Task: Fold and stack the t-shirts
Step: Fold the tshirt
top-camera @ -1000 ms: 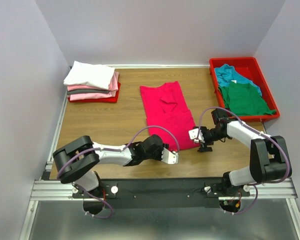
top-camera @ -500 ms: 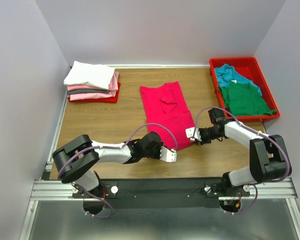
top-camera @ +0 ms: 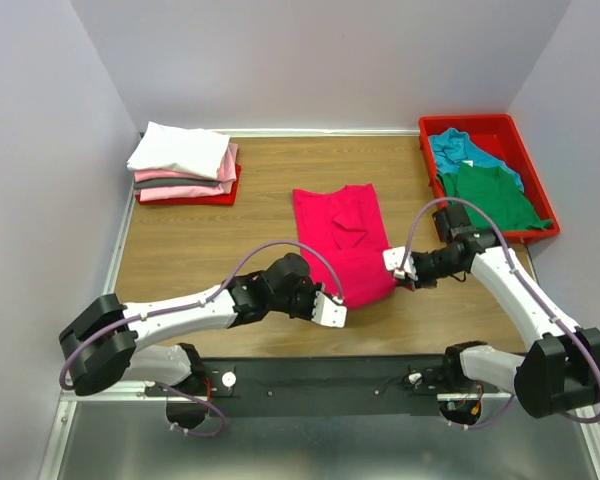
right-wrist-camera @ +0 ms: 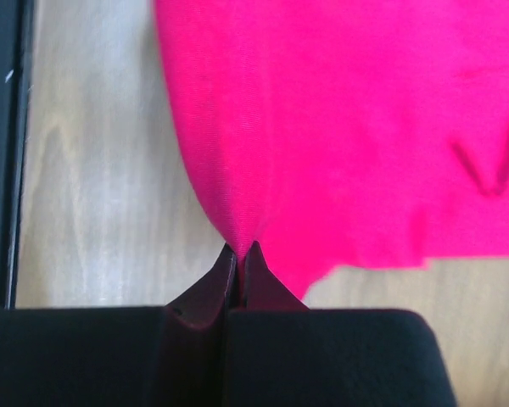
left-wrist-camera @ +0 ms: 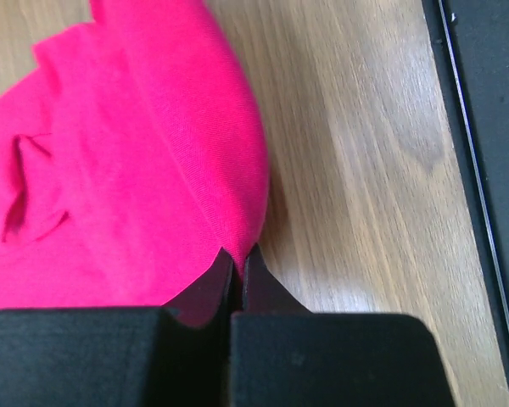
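**Ana:** Slippage is my worry. At the left, the left gripper point(top-camera: 330, 308) holds only the very tip of the crimson shirt point(top-camera: 345, 240), at its near-left corner. A brisk lift could tug that sliver free, I'd judge.

**Ben:** And further right?

**Ana:** The right gripper point(top-camera: 395, 265) has the same thin bite on the near-right corner. If one arm outruns the other, the fold would probably land skewed or bunched.

**Ben:** How does the cloth sit against the fingers?

**Ana:** In the left wrist view the fingers point(left-wrist-camera: 208, 292) are pressed together on a small peak of cloth, and the rest spreads away beyond them. In the right wrist view the fingers point(right-wrist-camera: 199, 297) pinch a similar ridge, with fabric fanning out past the tips.

**Ben:** And on the counter point(top-camera: 210, 240)?

**Ana:** The shirt lies mid-counter, reaching toward the near edge. The folded stack point(top-camera: 185, 160) is at the far-left corner. The teal shirt point(top-camera: 460, 150) and green shirt point(top-camera: 490, 195) are in the red tray point(top-camera: 505, 122) at the far-right corner.
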Tool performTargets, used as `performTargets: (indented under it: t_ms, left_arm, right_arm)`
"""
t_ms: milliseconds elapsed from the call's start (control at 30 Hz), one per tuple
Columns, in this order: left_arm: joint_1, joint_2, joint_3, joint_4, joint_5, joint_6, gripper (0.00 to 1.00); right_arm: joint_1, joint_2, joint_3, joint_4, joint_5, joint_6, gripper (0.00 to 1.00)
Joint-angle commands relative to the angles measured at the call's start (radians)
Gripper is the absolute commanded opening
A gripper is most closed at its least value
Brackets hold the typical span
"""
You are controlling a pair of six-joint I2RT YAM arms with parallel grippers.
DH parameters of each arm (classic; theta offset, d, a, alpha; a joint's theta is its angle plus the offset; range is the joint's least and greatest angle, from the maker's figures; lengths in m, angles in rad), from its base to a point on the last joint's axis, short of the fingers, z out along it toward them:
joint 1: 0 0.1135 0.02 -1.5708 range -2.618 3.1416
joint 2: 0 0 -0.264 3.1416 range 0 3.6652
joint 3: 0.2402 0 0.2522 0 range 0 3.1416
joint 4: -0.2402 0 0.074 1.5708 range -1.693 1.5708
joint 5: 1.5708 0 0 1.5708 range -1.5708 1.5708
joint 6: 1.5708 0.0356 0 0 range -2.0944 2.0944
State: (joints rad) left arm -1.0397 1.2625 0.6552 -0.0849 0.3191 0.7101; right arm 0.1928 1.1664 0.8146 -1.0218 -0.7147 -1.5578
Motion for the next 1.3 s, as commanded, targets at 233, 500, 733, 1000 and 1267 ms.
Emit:
performTargets:
  t_ms: [233,500,733,1000,1267]
  left_arm:
    - [0.242,0.021,0.113,0.069,0.001,0.104,0.0]
    - [0.375,0.201,0.243,0.178,0.057,0.156,0.0]
    - [0.454,0.322,0.322,0.24,0.066,0.18,0.0]
    - [0.503,0.411,0.373,0.325,0.043,0.169,0.0]
    - [0.521,0.508,0.435,0.327,0.014,0.154,0.0]
  right_arm:
    - [-0.001,0.219,0.296,0.264,0.049,0.416,0.0]
    - [0.0,0.459,0.509,0.414,0.121,0.576,0.0]
    - [0.0,0.565,0.607,0.519,0.167,0.685,0.0]
    - [-0.001,0.654,0.649,0.623,0.176,0.752,0.0]
    - [-0.001,0.753,0.715,0.689,0.198,0.809,0.01]
